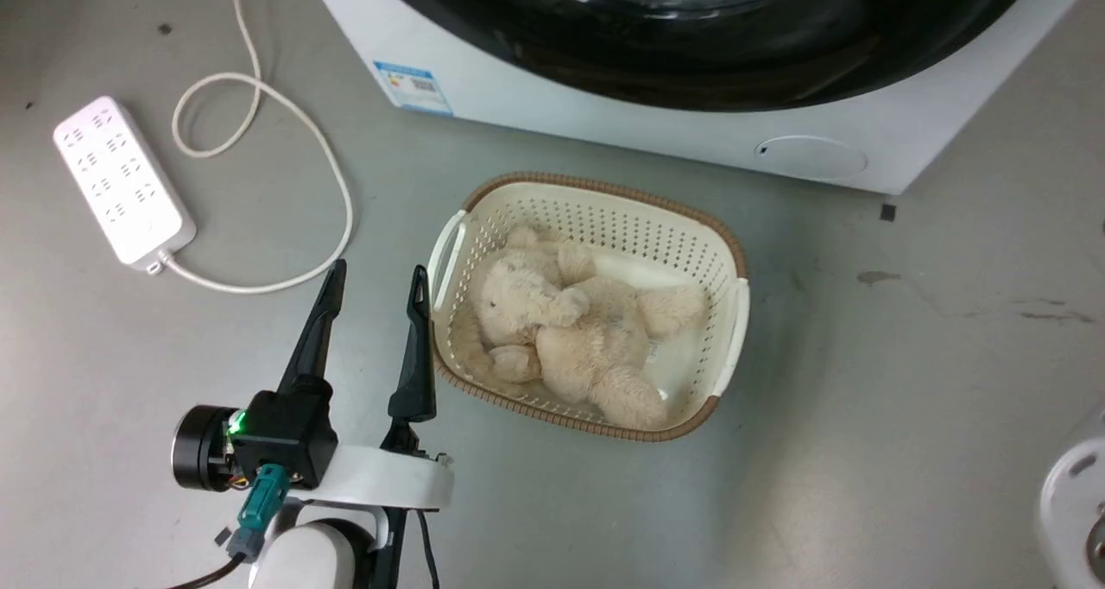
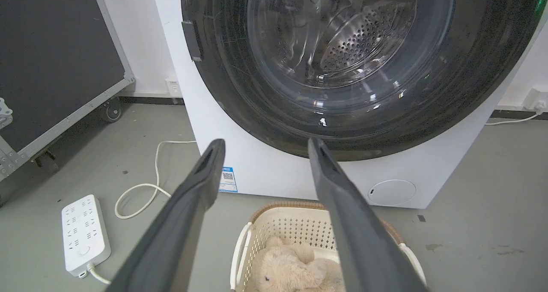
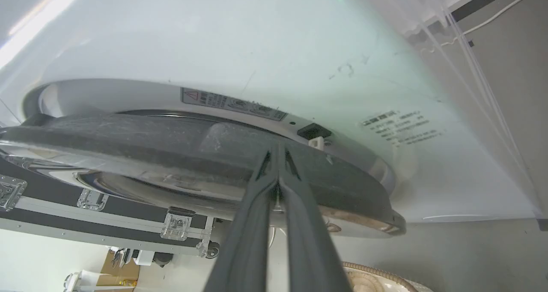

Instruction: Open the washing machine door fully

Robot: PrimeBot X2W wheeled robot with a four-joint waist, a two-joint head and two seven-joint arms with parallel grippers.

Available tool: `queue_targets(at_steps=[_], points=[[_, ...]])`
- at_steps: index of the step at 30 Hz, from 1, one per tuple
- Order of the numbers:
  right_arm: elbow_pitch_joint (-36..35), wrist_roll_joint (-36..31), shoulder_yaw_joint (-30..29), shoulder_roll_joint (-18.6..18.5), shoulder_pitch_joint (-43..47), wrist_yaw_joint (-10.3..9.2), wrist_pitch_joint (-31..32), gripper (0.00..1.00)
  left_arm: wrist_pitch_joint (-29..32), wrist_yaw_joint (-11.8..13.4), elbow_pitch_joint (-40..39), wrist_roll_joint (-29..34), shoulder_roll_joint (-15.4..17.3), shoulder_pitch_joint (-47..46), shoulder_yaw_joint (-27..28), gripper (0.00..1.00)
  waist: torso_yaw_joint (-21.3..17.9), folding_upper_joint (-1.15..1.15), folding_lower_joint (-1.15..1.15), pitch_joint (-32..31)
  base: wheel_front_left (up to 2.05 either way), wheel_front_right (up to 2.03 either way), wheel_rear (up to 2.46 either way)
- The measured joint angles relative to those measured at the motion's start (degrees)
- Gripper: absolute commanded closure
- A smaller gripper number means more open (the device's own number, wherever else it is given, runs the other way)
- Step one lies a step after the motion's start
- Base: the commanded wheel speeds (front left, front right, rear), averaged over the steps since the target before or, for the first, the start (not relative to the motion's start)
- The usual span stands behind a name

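Black glossy washing machine door point(image 3: 150, 142) stands barely ajar, its rim just off the white front point(image 3: 299, 48), mid-frame in the right wrist view. Right gripper point(image 3: 278, 155), fingers pressed together on nothing, points at its edge; left gripper point(image 1: 375, 278) gapes empty, lower left. Most of the swing seems left.

Washing machine door point(image 2: 227, 95): large round glossy black disc with a clear bulging glass centre, nearly machine-wide. Upright. Its rim stands slightly off the white front panel point(image 3: 265, 48); ajar, not fully open.
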Motion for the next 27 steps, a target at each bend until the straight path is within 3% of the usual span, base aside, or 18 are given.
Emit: queue_targets(at_steps=[13, 21, 27], points=[[3.4, -3.9, -9.1, 0.1, -10.9, 0.00, 11.1, 1.00, -1.8, 1.2, -0.8, -3.1, 0.0, -2.0, -2.1, 0.00, 3.1, 0.00, 0.00, 3.7, 0.00, 0.00, 0.00], [2.5, -4.0, -11.4, -0.2, -8.9, -0.10, 20.5, 1.00, -2.8, 1.5, -0.5, -3.0, 0.0, -2.0, -2.2, 0.00, 3.4, 0.00, 0.00, 1.2, 0.00, 0.00, 0.00], [1.4, 0.5, -8.8, 0.2, -1.1, -0.09, 26.0, 1.00, -3.2, 1.4, 0.5, -3.0, 0.0, -1.6, -2.1, 0.00, 2.9, 0.00, -0.01, -2.5, 0.00, 0.00, 0.00]])
